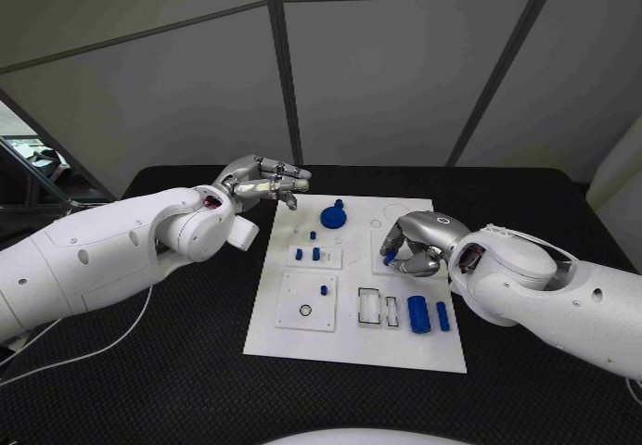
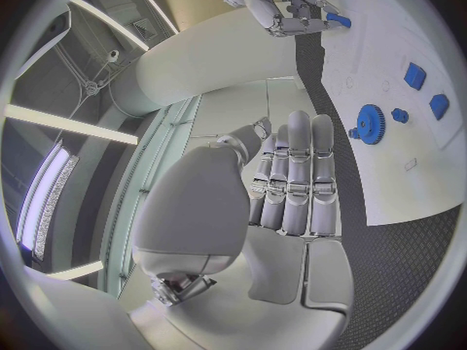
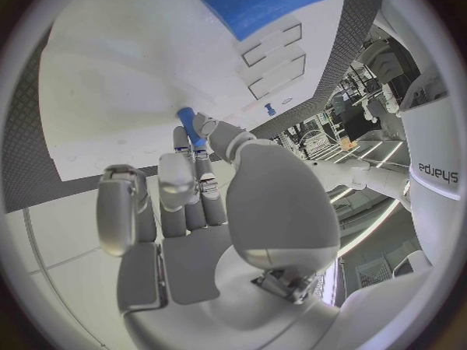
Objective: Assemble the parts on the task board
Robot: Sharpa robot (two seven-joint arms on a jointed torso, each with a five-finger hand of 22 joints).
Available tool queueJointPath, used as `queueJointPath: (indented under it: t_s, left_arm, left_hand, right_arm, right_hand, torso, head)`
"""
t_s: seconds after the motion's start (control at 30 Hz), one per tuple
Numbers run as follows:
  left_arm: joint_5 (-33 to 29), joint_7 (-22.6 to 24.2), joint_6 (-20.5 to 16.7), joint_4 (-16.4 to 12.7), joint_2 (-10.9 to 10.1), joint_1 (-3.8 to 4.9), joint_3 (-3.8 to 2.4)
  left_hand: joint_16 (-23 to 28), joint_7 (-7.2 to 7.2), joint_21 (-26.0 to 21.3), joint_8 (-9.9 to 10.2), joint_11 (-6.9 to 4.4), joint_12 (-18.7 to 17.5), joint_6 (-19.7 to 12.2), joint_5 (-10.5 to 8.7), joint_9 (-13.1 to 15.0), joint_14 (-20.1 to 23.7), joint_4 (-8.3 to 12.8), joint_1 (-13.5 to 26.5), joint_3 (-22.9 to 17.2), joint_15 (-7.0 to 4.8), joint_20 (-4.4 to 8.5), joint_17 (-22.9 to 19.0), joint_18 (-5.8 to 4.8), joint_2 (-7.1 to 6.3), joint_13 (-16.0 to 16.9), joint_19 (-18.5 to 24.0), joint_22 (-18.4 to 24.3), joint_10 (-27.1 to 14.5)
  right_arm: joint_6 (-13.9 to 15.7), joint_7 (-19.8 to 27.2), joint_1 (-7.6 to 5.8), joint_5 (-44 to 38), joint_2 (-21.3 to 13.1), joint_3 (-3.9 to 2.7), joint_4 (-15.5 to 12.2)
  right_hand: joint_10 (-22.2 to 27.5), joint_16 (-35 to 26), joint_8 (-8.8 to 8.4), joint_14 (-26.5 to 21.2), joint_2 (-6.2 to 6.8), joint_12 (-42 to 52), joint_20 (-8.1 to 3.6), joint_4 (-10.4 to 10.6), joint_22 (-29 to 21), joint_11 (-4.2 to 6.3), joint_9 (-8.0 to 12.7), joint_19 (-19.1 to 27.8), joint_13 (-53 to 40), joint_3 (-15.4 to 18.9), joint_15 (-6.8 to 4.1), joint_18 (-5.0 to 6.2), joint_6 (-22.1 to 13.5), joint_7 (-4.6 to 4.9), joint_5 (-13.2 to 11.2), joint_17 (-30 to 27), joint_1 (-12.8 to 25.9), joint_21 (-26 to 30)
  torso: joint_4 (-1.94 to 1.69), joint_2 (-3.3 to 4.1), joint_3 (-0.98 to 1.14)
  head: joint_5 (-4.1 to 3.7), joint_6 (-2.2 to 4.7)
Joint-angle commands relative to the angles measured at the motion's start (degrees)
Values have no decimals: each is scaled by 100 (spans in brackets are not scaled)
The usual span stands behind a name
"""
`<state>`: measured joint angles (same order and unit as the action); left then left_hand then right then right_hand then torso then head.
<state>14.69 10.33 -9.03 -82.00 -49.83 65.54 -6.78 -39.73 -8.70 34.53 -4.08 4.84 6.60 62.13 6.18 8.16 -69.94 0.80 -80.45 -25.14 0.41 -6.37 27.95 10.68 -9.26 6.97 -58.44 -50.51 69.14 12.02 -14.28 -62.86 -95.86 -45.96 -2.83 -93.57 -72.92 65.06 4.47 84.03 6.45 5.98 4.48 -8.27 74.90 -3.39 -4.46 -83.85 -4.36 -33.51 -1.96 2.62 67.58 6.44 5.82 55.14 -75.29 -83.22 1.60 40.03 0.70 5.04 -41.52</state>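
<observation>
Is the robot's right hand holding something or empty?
Holding: the right robot hand pinches a small blue peg over the board.

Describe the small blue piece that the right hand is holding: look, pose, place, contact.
The blue peg is a small, slim, rod-shaped part, plain blue, with a matte plastic look. The right hand pinches it between fingertips, which cover one end while the other pokes out towards the white task board. It sits over the board's right half, near the middle; whether its free end touches the board cannot be told. Nothing else touches it.
</observation>
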Motion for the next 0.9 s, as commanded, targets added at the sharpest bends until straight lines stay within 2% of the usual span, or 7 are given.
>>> queueJointPath:
  t_s: [0.03, 0.2, 0.4, 0.5, 0.63, 0.7, 0.9]
  left_arm:
    - [-29, 7, 55, -2, 2, 6, -4]
    - [-29, 6, 55, -3, 1, 6, -4]
    - [-29, 4, 55, 0, -1, 5, -4]
    - [-29, 4, 56, 2, -2, 4, -3]
    - [-29, 4, 58, 8, -2, 3, -3]
    - [-29, 5, 60, 9, 0, 2, -3]
    - [-29, 8, 67, 14, 22, 2, -3]
  left_hand:
    - [14, -29, -25, 23, 28, -12, -4, -11, 8, -17, 21, 13, 10, 17, -19, -7, -31, 59, 6, -13, 6, -18]
    - [22, -28, -32, 24, 28, -13, -6, -13, 9, -18, 21, 12, 8, 18, -20, -9, -30, 70, 9, -13, 9, -20]
    - [22, -28, -32, 24, 28, -13, -6, -13, 9, -18, 21, 12, 8, 18, -20, -9, -30, 70, 9, -13, 9, -20]
    - [22, -28, -32, 24, 28, -13, -6, -13, 9, -18, 21, 12, 8, 18, -20, -9, -30, 70, 9, -13, 9, -20]
    - [22, -28, -32, 24, 28, -13, -6, -13, 9, -18, 21, 12, 8, 18, -20, -9, -30, 70, 9, -13, 9, -20]
    - [22, -28, -32, 24, 28, -13, -6, -13, 9, -18, 21, 12, 8, 18, -20, -9, -30, 70, 9, -13, 9, -20]
    - [22, -28, -32, 24, 28, -13, -6, -13, 9, -18, 21, 12, 8, 18, -20, -9, -30, 70, 9, -13, 9, -20]
  right_arm:
    - [174, -38, -4, -181, 11, -1, -25]
    - [361, 26, -3, -222, -11, -2, -122]
    - [533, 68, -6, -147, -166, -7, -401]
    - [597, 76, -15, -69, -240, -114, -535]
    - [685, 98, -20, 36, -317, -255, -741]
    - [719, 120, -21, 88, -331, -303, -855]
    - [776, 256, -21, 304, -139, -367, -1105]
  right_hand:
    - [-178, 43, 45, 86, -111, 43, -50, -29, 832, 101, -34, -228, -37, -65, -40, -69, 74, -18, -26, 14, -117, -64]
    - [-209, 58, 45, 86, -96, 37, -57, -40, 892, 107, -42, -261, -45, -78, -44, -86, 96, -21, -31, 20, -113, -118]
    - [-222, 65, 42, 84, -71, 25, -61, -41, 903, 108, -47, -266, -49, -76, -46, -89, 108, -22, -34, 19, -93, -128]
    - [-225, 75, 39, 85, -59, 18, -62, -41, 912, 109, -49, -271, -50, -74, -47, -91, 112, -23, -35, 27, -83, -137]
    - [-226, 86, 35, 85, -47, 6, -63, -34, 924, 108, -51, -277, -51, -72, -47, -94, 118, -23, -36, 34, -64, -148]
    - [-227, 91, 32, 85, -39, -1, -64, -30, 928, 108, -53, -278, -52, -69, -48, -95, 120, -23, -36, 37, -52, -151]
    - [-228, 96, 27, 84, -27, -12, -65, -23, 937, 109, -54, -283, -53, -65, -48, -98, 121, -23, -38, 36, -34, -159]
  torso:
    - [1, -4, 0]
    - [1, -6, -2]
    - [-3, -13, -7]
    - [-6, -17, -12]
    - [-2, -12, -3]
    - [-2, -7, -5]
    - [-5, -4, -7]
  head:
    - [-4, -13]
    - [5, -15]
    - [9, -14]
    - [12, -5]
    - [27, 5]
    - [31, 8]
    - [64, -3]
